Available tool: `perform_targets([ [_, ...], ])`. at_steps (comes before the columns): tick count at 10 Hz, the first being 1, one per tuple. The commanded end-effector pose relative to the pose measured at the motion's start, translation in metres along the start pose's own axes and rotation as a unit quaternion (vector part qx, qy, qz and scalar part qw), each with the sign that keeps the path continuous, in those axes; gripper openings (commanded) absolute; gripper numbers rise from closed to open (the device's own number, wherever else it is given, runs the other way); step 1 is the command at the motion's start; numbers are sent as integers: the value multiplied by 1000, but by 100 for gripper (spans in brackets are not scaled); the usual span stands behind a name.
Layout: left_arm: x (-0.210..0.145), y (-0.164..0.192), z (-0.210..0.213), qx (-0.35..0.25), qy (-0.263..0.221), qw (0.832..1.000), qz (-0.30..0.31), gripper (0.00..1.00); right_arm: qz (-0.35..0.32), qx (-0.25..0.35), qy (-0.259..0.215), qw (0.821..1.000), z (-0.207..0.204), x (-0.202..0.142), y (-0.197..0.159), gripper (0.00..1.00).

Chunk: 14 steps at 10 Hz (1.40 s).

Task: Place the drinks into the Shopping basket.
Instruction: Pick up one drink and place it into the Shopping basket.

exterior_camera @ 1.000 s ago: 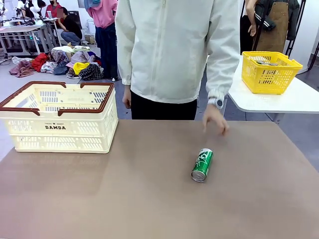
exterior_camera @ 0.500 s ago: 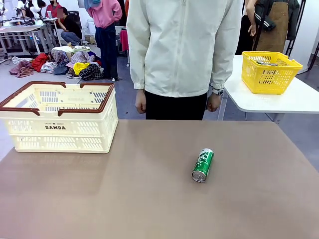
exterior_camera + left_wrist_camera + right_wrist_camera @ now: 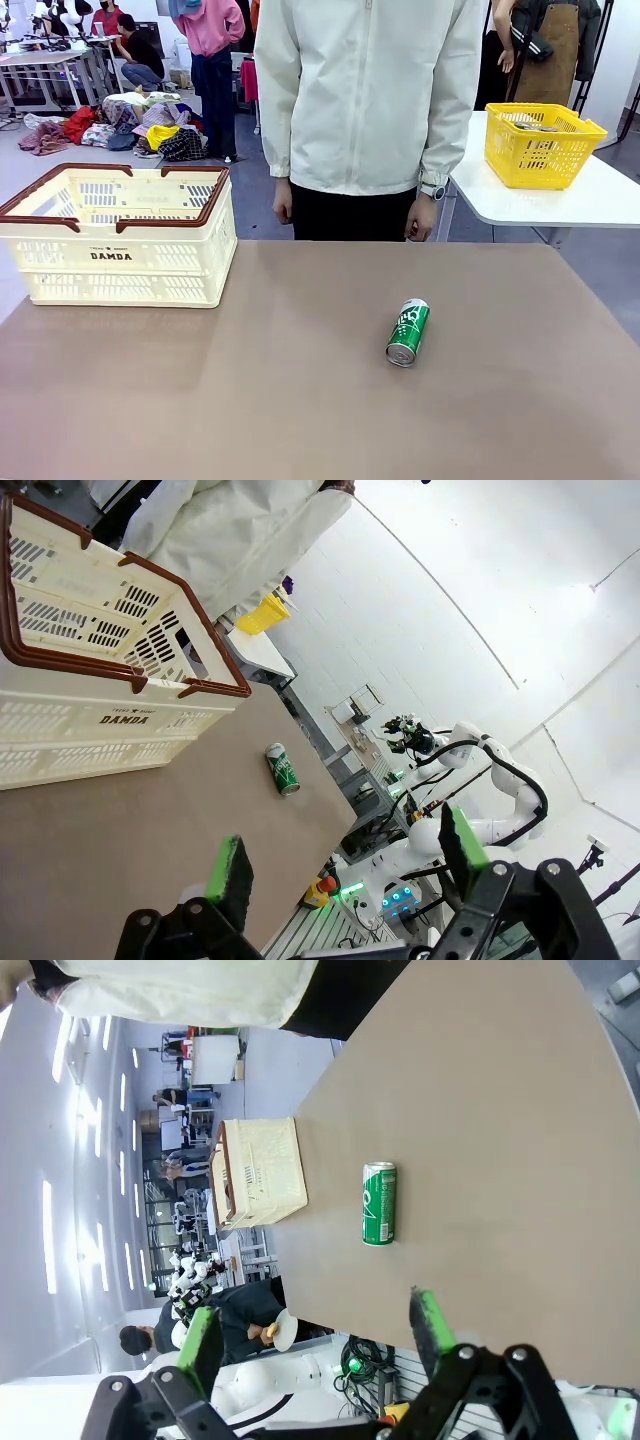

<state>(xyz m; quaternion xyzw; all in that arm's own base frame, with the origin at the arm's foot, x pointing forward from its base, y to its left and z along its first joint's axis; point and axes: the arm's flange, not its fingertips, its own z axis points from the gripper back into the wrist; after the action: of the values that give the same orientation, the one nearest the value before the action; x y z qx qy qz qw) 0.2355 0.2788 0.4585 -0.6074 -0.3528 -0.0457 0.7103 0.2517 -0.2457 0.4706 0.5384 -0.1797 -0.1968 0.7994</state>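
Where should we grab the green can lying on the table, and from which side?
Mid-body of the green can, from straight above, jaws across its round sides. It lies on its side on the table, silver end toward the robot, and could roll sideways. Right of centre, so the right gripper probably suits.

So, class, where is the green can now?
Front view: the green can lies on its side on the table, right of centre, apart from the Shopping basket.

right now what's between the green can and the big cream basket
Only bare brown table between the green can and the Shopping basket, per the front view.
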Motion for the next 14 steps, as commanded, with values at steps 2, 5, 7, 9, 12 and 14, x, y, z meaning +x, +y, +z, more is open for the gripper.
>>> perform_targets([
  [2,0,0,0,0,0,1000,0,100,2,9,-10,1000,10,-4,-7,100],
  [5,-8,-88,-124,22,211,974,-81,100,2,9,-10,1000,10,-4,-7,100],
  [7,-41,-136,-222,56,343,933,-94,100,2,9,-10,1000,10,-4,-7,100],
  [9,-97,-160,-305,147,319,934,-63,100,2,9,-10,1000,10,-4,-7,100],
  [12,-93,-144,-299,119,215,969,3,100,2,9,-10,1000,10,-4,-7,100],
  [14,-93,-173,-331,137,325,935,-33,100,2,9,-10,1000,10,-4,-7,100],
])
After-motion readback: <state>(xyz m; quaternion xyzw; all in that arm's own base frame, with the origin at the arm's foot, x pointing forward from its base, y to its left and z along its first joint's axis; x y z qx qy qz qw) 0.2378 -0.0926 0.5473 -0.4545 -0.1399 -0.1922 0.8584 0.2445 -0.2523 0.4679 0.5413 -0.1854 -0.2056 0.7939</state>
